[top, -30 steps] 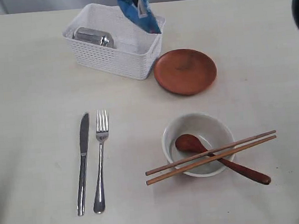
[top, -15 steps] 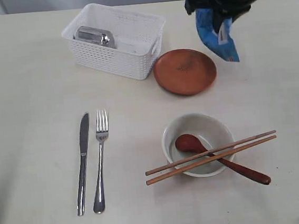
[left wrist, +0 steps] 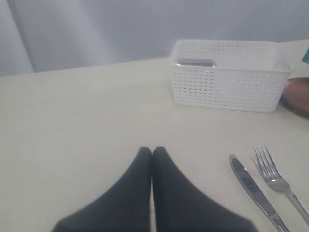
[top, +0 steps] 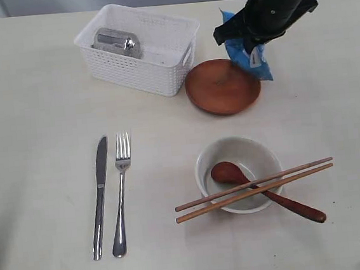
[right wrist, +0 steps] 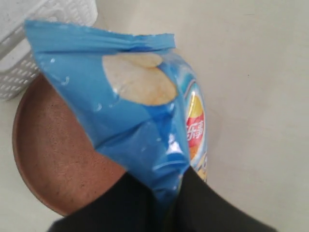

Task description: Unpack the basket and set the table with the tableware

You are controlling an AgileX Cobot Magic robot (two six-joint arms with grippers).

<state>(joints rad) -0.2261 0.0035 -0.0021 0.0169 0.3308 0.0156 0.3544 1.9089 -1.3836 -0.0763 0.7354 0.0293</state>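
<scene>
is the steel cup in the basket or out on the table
In: the steel cup lies inside the white basket, against one end wall.

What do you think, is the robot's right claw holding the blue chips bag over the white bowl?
No. The right claw holds the blue chips bag over the brown plate's edge, not the white bowl, as the exterior view shows.

Left hand (left wrist: 152,151) high, fingers pressed shut; right hand (right wrist: 166,187) raised, clamped on blue packet (right wrist: 125,111)
</scene>
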